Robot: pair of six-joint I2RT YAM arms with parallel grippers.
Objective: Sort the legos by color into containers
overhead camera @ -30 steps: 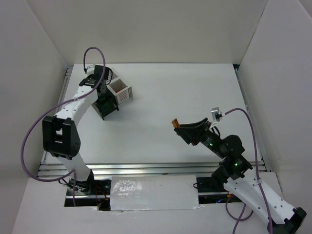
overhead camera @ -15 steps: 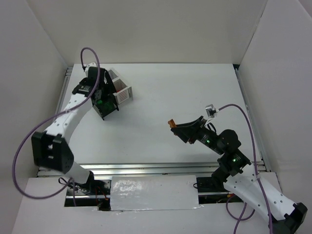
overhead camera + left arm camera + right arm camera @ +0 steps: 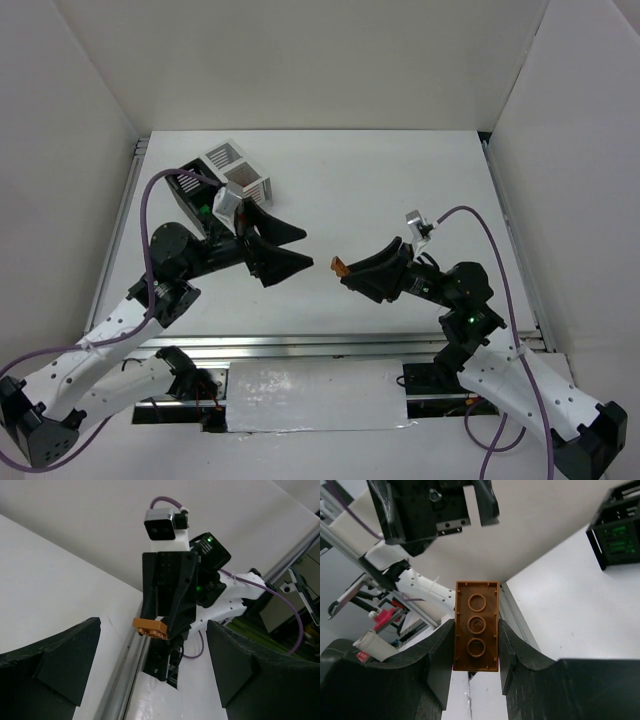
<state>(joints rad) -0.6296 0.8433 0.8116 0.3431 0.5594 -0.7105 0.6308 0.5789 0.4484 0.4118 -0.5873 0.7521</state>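
Observation:
A brown lego (image 3: 476, 625) is pinched between the fingers of my right gripper (image 3: 476, 647), underside towards the camera. From above, the same lego (image 3: 338, 266) sticks out of the right gripper (image 3: 346, 270) over the middle of the table. My left gripper (image 3: 296, 247) faces it from the left with its jaws wide open and nothing between them. In the left wrist view the brown lego (image 3: 150, 627) hangs ahead, between and beyond the open left gripper (image 3: 152, 680). The containers stand at the back left: a black bin (image 3: 190, 195) and a white bin (image 3: 255, 193).
White walls close in the table on three sides. A metal rail (image 3: 320, 345) runs along the near edge, with a white covered plate (image 3: 315, 395) below it. The black bin (image 3: 617, 530) shows at the right wrist view's upper right. Purple cables loop off both arms.
My left arm has swung from the bins to the table's middle, its gripper now open. The right arm has carried the brown lego leftwards towards it.

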